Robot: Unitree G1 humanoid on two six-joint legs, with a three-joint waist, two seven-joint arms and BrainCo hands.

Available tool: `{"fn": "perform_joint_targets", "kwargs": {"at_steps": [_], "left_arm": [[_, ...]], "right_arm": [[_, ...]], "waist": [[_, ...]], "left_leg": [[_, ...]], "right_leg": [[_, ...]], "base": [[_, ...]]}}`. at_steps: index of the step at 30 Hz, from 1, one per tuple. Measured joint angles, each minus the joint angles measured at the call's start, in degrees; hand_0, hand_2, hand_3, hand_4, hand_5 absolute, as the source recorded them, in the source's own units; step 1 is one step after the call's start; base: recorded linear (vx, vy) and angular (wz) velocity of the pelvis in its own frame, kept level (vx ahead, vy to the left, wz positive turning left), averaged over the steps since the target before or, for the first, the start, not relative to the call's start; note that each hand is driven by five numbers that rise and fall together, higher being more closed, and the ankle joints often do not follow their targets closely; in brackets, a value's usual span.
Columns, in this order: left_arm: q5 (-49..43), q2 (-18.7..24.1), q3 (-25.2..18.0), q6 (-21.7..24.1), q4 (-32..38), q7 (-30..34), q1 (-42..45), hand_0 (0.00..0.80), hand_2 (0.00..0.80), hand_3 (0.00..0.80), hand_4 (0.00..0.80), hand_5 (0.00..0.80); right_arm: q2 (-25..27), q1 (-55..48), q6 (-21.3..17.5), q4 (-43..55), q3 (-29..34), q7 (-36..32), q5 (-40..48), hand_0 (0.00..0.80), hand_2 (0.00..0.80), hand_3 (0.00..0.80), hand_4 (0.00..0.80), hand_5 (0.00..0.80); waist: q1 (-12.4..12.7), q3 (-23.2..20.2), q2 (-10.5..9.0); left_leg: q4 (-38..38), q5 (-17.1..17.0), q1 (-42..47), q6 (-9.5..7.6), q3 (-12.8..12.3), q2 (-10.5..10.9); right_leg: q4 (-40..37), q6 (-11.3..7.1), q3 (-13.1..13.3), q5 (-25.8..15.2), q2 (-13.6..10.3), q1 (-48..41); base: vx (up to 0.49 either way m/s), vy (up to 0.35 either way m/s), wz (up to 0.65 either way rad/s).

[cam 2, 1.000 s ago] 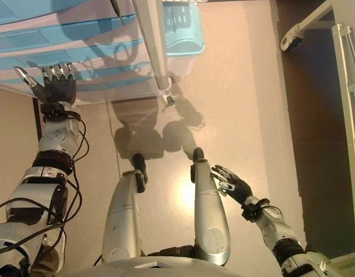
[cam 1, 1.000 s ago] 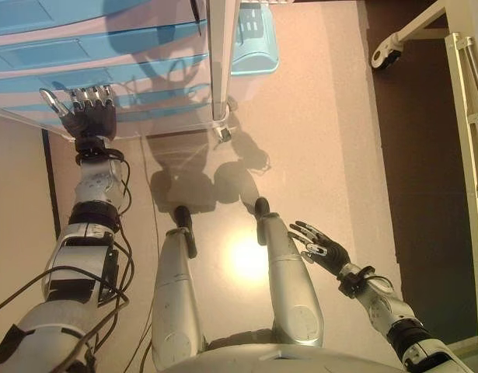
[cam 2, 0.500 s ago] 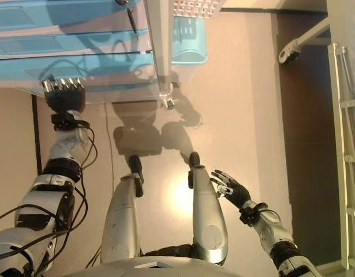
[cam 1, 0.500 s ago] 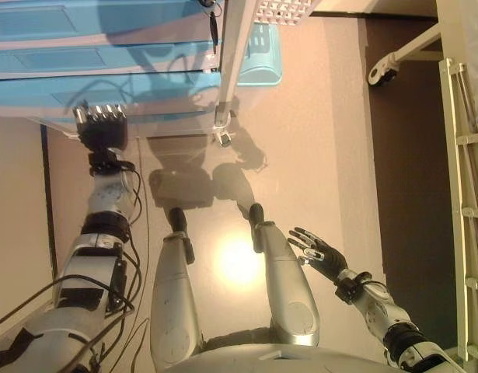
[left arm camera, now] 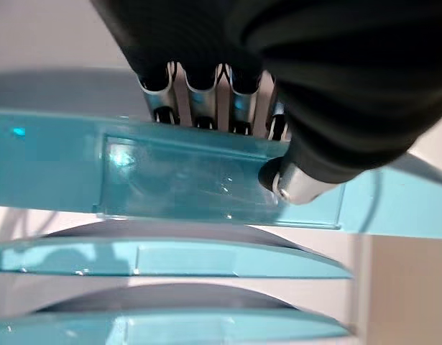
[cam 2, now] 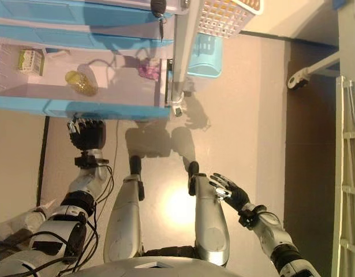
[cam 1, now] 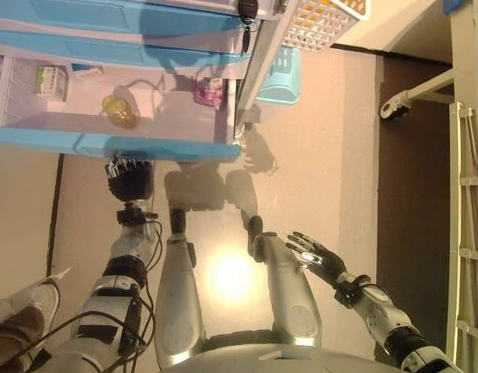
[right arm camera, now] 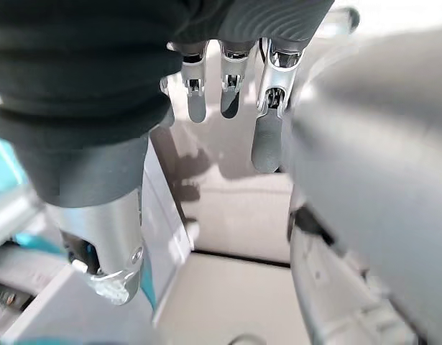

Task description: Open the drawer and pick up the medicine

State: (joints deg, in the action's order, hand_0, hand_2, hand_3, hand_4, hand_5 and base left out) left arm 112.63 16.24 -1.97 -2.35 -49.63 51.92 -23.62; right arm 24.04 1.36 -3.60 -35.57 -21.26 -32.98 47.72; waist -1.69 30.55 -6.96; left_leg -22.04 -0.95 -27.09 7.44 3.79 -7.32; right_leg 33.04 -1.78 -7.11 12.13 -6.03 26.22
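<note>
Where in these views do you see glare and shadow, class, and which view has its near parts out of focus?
Left eye view: a bright glare patch on the floor, and dark shadows on the floor beneath the open drawer. Left wrist view: the left hand, hooked over the drawer front, looks soft-edged. Right wrist view: the leg beside the right hand is blurred.

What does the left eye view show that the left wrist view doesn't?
Only the left eye view shows inside the open drawer: a green box, a yellow bottle and a pink packet, plus the right hand hanging open. Both views show the closed drawers. Both show the left hand with fingers hooked over the blue drawer front.
</note>
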Motion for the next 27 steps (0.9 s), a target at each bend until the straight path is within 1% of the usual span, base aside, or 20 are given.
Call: {"fn": "perform_joint_targets", "kwargs": {"at_steps": [2, 6, 8, 11, 13, 17, 18, 19, 21, 23, 24, 25, 27], "left_arm": [[-0.3, -0.8, 0.1, -0.5, 0.0, 1.2, 2.0, 0.800, 0.800, 0.800, 0.800, 0.800], [-1.2, -0.7, 0.1, -3.0, 0.7, 2.5, 5.9, 0.800, 0.800, 0.800, 0.800, 0.800], [-2.1, -1.0, 0.0, -4.4, 1.1, 2.5, 7.4, 0.800, 0.800, 0.800, 0.800, 0.800], [-3.2, -1.0, 0.0, -6.4, 1.2, 2.8, 8.8, 0.800, 0.800, 0.800, 0.800, 0.800], [-4.5, -1.1, 0.0, -6.7, 1.6, 3.3, 10.1, 0.800, 0.800, 0.800, 0.800, 0.800], [-5.9, -1.5, 0.2, -8.9, 1.7, 3.8, 12.5, 0.800, 0.800, 0.800, 0.800, 0.800], [-6.3, -1.6, 0.4, -9.0, 1.7, 3.8, 13.0, 0.800, 0.800, 0.800, 0.800, 0.800], [-6.8, -1.6, 0.6, -9.0, 1.7, 3.8, 13.6, 0.800, 0.800, 0.800, 0.800, 0.800], [-6.9, -2.0, 1.2, -9.2, 1.7, 3.8, 15.0, 0.800, 0.800, 0.800, 0.800, 0.800], [-6.9, -2.0, 1.2, -10.2, 1.7, 3.8, 16.3, 0.800, 0.800, 0.800, 0.800, 0.800], [-6.9, -2.0, 1.2, -10.5, 1.7, 3.8, 17.0, 0.511, 0.511, 0.511, 0.511, 0.511], [-6.9, -2.1, 1.2, -10.7, 1.7, 3.7, 17.4, 0.000, 0.000, 0.000, 0.000, 0.000], [-6.9, -2.0, 1.2, -11.1, 1.7, 2.9, 18.4, 0.000, 0.000, 0.000, 0.000, 0.000]], "right_arm": [[-1.0, -0.5, 0.2, 1.0, -0.2, -0.1, -0.4, 0.000, 0.000, 0.000, 0.000, 0.000], [-1.1, -1.1, 0.2, 1.8, -0.8, -0.1, -1.1, 0.000, 0.000, 0.000, 0.000, 0.000], [-1.2, -1.5, 0.0, 2.0, -1.0, -0.2, -1.1, 0.000, 0.000, 0.000, 0.000, 0.000], [-1.7, -2.6, -1.0, 2.0, -0.9, -0.8, -1.1, 0.000, 0.000, 0.000, 0.000, 0.000], [-2.3, -3.1, -1.7, 1.9, -0.9, -1.1, -1.1, 0.000, 0.000, 0.000, 0.000, 0.000], [-2.9, -3.8, -2.6, 1.5, -0.9, -1.3, -1.1, 0.000, 0.000, 0.000, 0.000, 0.000], [-2.9, -4.0, -2.8, 1.4, -0.9, -1.3, -1.1, 0.000, 0.000, 0.000, 0.000, 0.000], [-2.9, -4.4, -2.9, 1.4, -0.9, -1.5, -1.1, 0.000, 0.000, 0.000, 0.000, 0.000], [-2.9, -4.9, -3.3, 1.3, -0.8, -1.7, -1.0, 0.000, 0.000, 0.000, 0.000, 0.000], [-3.0, -5.1, -4.0, 0.6, -0.7, -2.2, -1.0, 0.000, 0.000, 0.000, 0.000, 0.000], [-3.0, -5.1, -4.1, 0.4, -0.5, -2.3, -1.0, 0.000, 0.000, 0.000, 0.000, 0.000], [-3.1, -5.1, -4.1, 0.0, -0.2, -2.4, -1.0, 0.000, 0.000, 0.000, 0.000, 0.000], [-3.2, -5.1, -4.1, -0.2, 0.1, -2.6, -1.0, 0.000, 0.000, 0.000, 0.000, 0.000]], "waist": [[1.4, 0.0, -0.01], [2.5, 0.0, -0.03], [3.5, 0.0, -0.01], [4.6, -0.1, 0.02], [5.2, -0.2, 0.02], [6.0, -0.8, 0.58], [6.1, -1.0, 0.76], [6.3, -1.1, 0.84], [6.7, -1.3, 0.97], [7.1, -1.5, 1.21], [7.2, -1.6, 1.39], [7.3, -1.7, 1.55], [7.3, -1.8, 1.80]], "left_leg": [[0.4, 0.0, 0.5, 0.01, 0.0, -0.3], [0.4, -0.2, 0.4, 0.26, 1.0, -0.7], [0.7, -0.3, 0.4, 0.18, 1.5, -0.8], [1.5, -0.5, 0.4, -0.17, 2.4, -0.8], [1.7, -0.7, 0.2, -0.39, 2.8, -0.7], [1.4, -0.9, -0.6, -0.34, 3.3, -0.4], [1.4, -0.9, -0.6, 0.25, 3.2, -0.4], [1.4, -1.1, -0.5, 0.14, 3.2, -0.1], [1.4, -1.2, -0.4, 0.08, 3.3, 0.3], [1.4, -1.4, -0.5, 0.38, 3.3, 0.4], [1.4, -1.5, -0.5, 0.53, 3.2, 0.4], [1.4, -1.5, -0.5, 0.51, 3.2, 0.5], [1.4, -1.6, -0.6, 0.34, 3.2, 0.5]], "right_leg": [[-0.1, -0.04, -0.1, 0.3, 0.3, -0.5], [-0.3, 0.33, -1.3, 0.6, 0.6, -1.0], [-0.2, 0.69, -1.9, 0.8, 0.8, -1.3], [-0.6, 0.81, -2.8, 0.9, 0.8, -1.6], [-0.8, 0.93, -3.3, 1.0, 0.8, -1.8], [-1.3, 0.77, -4.3, 1.0, 0.5, -1.9], [-1.3, 0.72, -4.6, 1.4, 0.3, -2.2], [-1.2, 0.47, -4.8, 1.5, 0.1, -2.5], [-1.0, 0.31, -5.0, 1.9, -0.3, -2.7], [-1.0, 0.22, -5.0, 1.9, -0.4, -2.7], [-1.0, 0.21, -5.1, 1.9, -0.4, -2.7], [-1.0, 0.21, -5.1, 1.9, -0.4, -2.7], [-0.9, 0.25, -5.4, 2.0, -0.5, -2.8]], "base": [[0.019, -0.074, 0.03], [0.022, -0.078, 0.10], [0.016, -0.079, 0.10], [0.011, -0.053, 0.15], [0.004, -0.022, 0.11], [0.045, -0.003, 0.13], [0.089, 0.000, 0.19], [0.004, 0.013, 0.23], [0.001, 0.018, 0.16], [-0.005, 0.031, 0.06], [-0.006, 0.046, 0.04], [-0.004, 0.046, 0.04], [0.002, 0.030, 0.06]]}}
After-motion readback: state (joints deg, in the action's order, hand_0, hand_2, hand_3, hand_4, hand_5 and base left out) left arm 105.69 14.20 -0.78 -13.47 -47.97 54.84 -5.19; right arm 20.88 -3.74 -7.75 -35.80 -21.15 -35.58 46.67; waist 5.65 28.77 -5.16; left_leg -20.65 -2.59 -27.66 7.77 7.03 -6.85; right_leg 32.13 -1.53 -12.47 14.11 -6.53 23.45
